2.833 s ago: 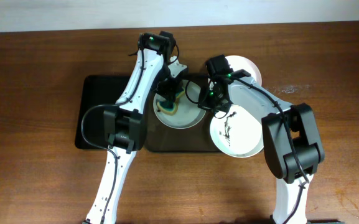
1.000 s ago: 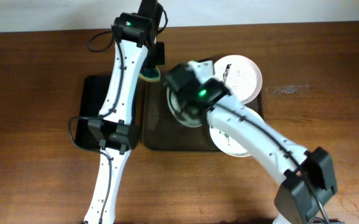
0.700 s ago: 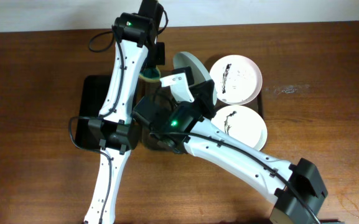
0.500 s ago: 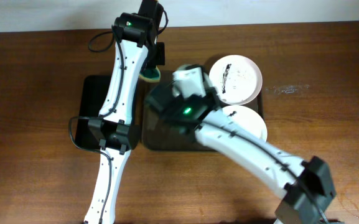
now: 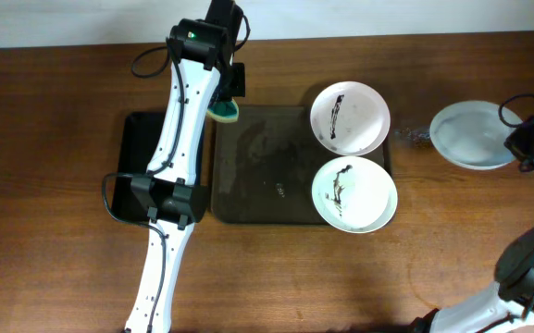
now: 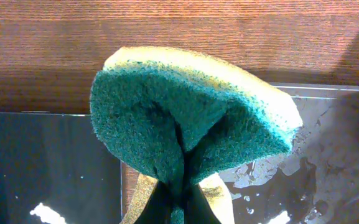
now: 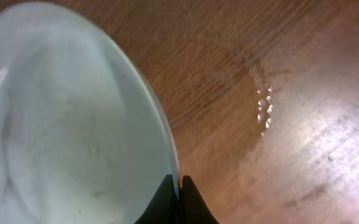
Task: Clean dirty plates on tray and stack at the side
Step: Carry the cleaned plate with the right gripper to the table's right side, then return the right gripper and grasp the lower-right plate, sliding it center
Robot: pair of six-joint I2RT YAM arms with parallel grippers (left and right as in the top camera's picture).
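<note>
Two smeared white plates lie on the right of the dark brown tray (image 5: 257, 176): one at the back (image 5: 350, 117), one at the front (image 5: 354, 193). A plain white plate (image 5: 468, 134) is to the right of the tray, over the table. My right gripper (image 5: 518, 141) is shut on its rim, seen in the right wrist view (image 7: 178, 186) with the plate (image 7: 67, 130). My left gripper (image 5: 230, 92) is shut on a green and yellow sponge (image 5: 224, 110) over the tray's back left corner; the left wrist view shows the gripper (image 6: 178, 205) pinching the sponge (image 6: 185, 124).
A smaller black tray (image 5: 142, 166) lies left of the brown tray. The brown tray's left part is wet. Water drops (image 5: 415, 134) glint on the wood between the tray and the held plate. The left arm (image 5: 179, 148) spans the black tray's right edge.
The right arm lifted the wiped plate off the tray and swung it to the right side of the table. The left gripper drew back with the sponge, then held still.
</note>
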